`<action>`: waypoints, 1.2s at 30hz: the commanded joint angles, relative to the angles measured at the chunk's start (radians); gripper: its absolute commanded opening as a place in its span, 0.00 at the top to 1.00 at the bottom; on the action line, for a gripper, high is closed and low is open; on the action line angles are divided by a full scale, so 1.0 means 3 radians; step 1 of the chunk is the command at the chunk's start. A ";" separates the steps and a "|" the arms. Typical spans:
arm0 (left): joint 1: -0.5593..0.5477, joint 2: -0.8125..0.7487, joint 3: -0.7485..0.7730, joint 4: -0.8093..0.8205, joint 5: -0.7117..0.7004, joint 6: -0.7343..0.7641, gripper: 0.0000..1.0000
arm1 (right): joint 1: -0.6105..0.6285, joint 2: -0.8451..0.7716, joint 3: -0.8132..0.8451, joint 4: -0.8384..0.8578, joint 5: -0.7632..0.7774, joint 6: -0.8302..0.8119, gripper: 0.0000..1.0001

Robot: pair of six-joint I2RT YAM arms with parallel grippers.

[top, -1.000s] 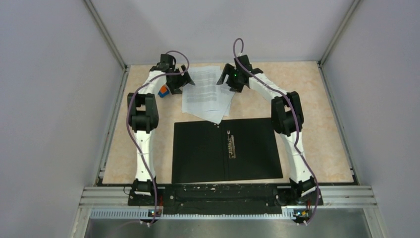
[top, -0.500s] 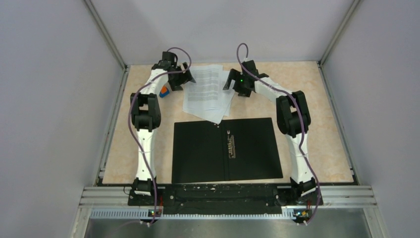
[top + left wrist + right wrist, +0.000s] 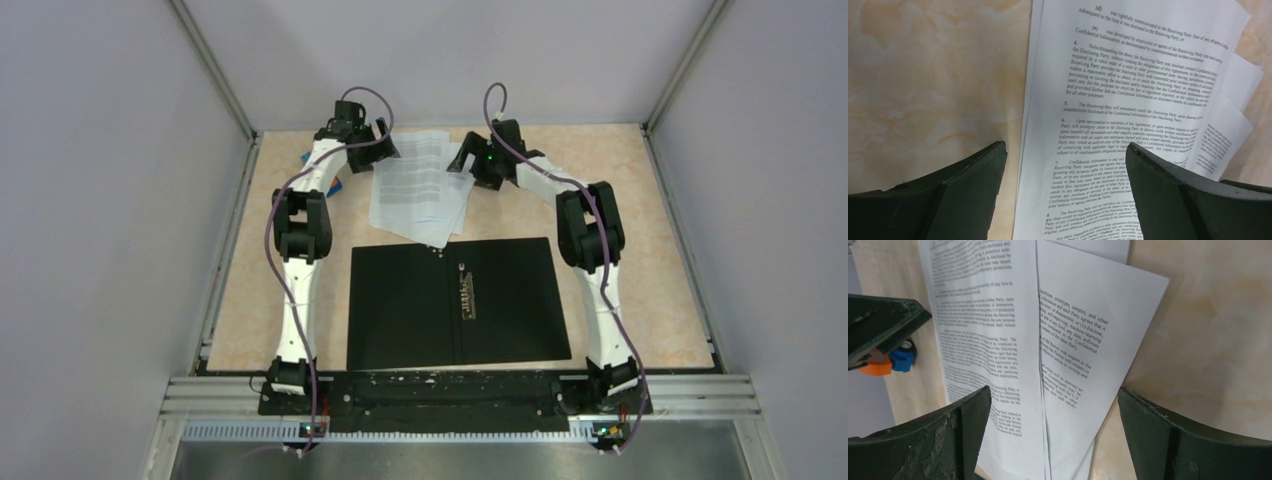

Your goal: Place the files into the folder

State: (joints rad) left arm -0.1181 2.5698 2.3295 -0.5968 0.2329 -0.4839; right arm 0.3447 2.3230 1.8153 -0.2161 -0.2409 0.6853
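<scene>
Near: you see the folder (image 3: 455, 300) lying open, black side up | beyond: files (image 3: 420, 185) fanned, one corner over its far edge, lower sheets mostly covered | left gripper (image 3: 1064, 147) spread wide, empty, straddling their left edge | right gripper (image 3: 1053, 395) likewise wide, empty, at their right edge | toy block (image 3: 893, 360) half hidden.

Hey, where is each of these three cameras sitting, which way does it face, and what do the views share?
Top external: fixed above and behind the bases, looking down on the table, open folder and files; left arm and right arm show whole.
Left wrist: on the left arm, looking down past its open left gripper at the files' edge.
Right wrist: on the right arm, looking down past its open right gripper at the files and a toy block.
Shared: all three see the files.
</scene>
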 commanded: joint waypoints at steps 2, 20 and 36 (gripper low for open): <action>-0.0180 0.0238 0.0029 0.0037 0.0251 -0.0008 0.06 | 0.0043 0.0452 0.0594 -0.0038 -0.0184 0.0015 0.03; -0.0251 -0.0446 -0.0394 -0.0221 -0.0350 0.0267 0.06 | -0.0091 0.0139 0.0764 -0.0658 -0.0192 -0.0393 0.03; -0.0454 -0.0071 -0.0276 -0.0470 0.0104 0.0091 0.06 | 0.0058 0.0415 0.0744 -0.0570 -0.0509 -0.0346 0.02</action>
State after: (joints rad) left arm -0.2195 2.4962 2.2311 -0.6632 0.2016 -0.4202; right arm 0.3347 2.4073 1.9972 -0.3870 -0.3435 0.5766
